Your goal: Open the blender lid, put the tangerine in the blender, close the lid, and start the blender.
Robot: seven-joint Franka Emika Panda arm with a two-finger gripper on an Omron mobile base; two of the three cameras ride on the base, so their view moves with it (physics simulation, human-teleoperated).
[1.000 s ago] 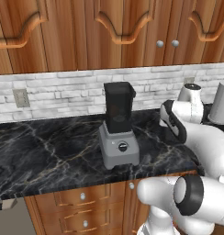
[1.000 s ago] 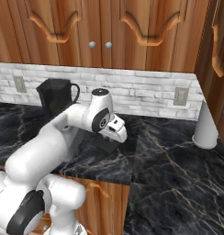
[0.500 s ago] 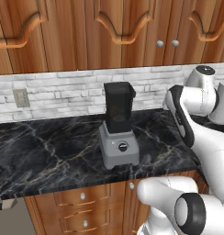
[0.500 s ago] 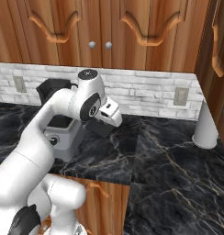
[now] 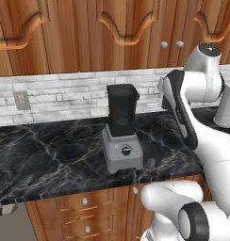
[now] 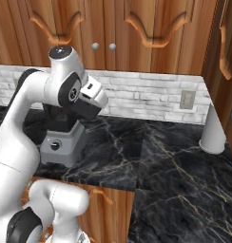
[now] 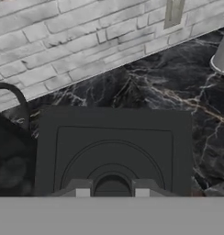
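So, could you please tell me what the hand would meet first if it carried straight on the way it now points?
Most likely the blender lid: the hand, fingers apart, has that flat black square cap directly ahead of its fingertips. Whether it already grips the lid, I cannot tell. Beyond lies the dark marble counter.

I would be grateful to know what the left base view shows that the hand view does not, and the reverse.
Left base view alone: the blender standing whole, its grey base and round knob, the wooden cabinet doors above and the drawers below.
Hand view alone: the gripper with fingers apart at the square black lid, seen face-on and close.
Both: the pale brick backsplash, the black marble counter and the grey cylinder.
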